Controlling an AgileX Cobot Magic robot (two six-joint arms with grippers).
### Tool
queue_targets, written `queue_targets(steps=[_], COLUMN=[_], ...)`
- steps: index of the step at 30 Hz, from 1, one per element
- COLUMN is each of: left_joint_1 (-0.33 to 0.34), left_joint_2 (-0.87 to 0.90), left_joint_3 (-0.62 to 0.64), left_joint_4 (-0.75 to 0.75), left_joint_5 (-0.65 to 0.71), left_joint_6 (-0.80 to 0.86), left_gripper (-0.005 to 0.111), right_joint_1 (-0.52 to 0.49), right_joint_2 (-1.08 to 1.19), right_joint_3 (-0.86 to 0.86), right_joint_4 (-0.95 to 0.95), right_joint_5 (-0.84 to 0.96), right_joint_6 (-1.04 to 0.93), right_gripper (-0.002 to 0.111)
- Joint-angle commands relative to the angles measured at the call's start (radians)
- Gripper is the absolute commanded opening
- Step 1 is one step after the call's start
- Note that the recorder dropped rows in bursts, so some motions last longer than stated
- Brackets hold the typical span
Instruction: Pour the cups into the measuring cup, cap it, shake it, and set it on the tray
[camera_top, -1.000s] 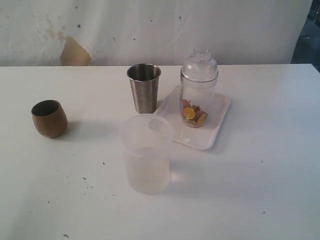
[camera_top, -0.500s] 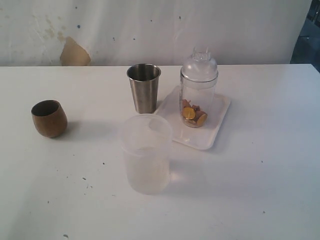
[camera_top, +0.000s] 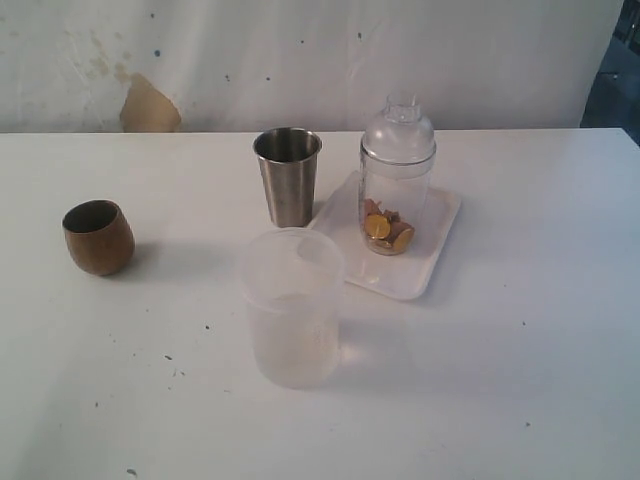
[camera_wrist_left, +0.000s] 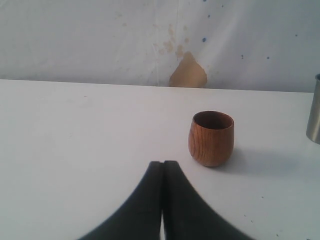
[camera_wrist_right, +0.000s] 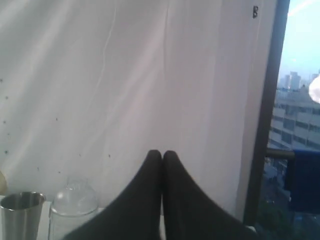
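The brown wooden cup (camera_top: 98, 237) stands upright at the table's left. The steel tumbler (camera_top: 289, 175) stands upright near the middle. Just right of it the clear measuring cup (camera_top: 397, 190) stands on the white tray (camera_top: 437, 243), with a domed clear cap (camera_top: 398, 130) on top and gold and brown pieces at its bottom. Neither arm shows in the exterior view. My left gripper (camera_wrist_left: 163, 162) is shut on nothing, a short way from the wooden cup (camera_wrist_left: 211, 138). My right gripper (camera_wrist_right: 162, 152) is shut and empty, held up off the table, with the tumbler (camera_wrist_right: 20, 215) and cap (camera_wrist_right: 74, 202) below it.
A wider frosted plastic cup (camera_top: 292, 310) stands in front of the tumbler and the tray, nearest the camera. A white wall (camera_top: 320, 60) backs the table. A window frame (camera_wrist_right: 262, 110) shows in the right wrist view.
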Motion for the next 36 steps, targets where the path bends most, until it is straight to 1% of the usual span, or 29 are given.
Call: queue_targets(steps=[1, 7, 13, 15, 17, 21, 25, 36], left_joint_1=[-0.001, -0.001, -0.001, -0.001, -0.001, -0.001, -0.001, -0.001], left_joint_2=[-0.005, -0.005, -0.005, -0.005, -0.005, -0.005, -0.005, -0.005], left_joint_3=[0.006, 0.006, 0.006, 0.006, 0.006, 0.006, 0.006, 0.006], left_joint_4=[-0.006, -0.006, -0.006, -0.006, -0.006, -0.006, -0.006, -0.006], left_joint_5=[0.001, 0.001, 0.001, 0.001, 0.001, 0.001, 0.001, 0.001], left_joint_6=[-0.001, -0.001, -0.001, -0.001, -0.001, -0.001, -0.001, -0.001], left_gripper=[0.0, 0.0, 0.0, 0.0, 0.0, 0.0, 0.0, 0.0], right_joint_1=[-0.052, -0.083, -0.084, -0.084, -0.084, -0.084, -0.084, -0.082], right_joint_2=[-0.003, -0.003, -0.003, -0.003, -0.003, -0.003, -0.003, -0.003], right_joint_3=[0.077, 0.194, 0.306, 0.312, 0.312, 0.312, 0.312, 0.312], right_joint_4=[0.006, 0.006, 0.006, 0.006, -0.005, -0.017, -0.017, -0.012], right_joint_5=[-0.008, 0.019, 0.009, 0.005, 0.074, 0.13, 0.247, 0.247], right_joint_6=[0.056, 0.056, 0.056, 0.056, 0.056, 0.056, 0.056, 0.056], right_gripper=[0.0, 0.0, 0.0, 0.0, 0.0, 0.0, 0.0, 0.0])
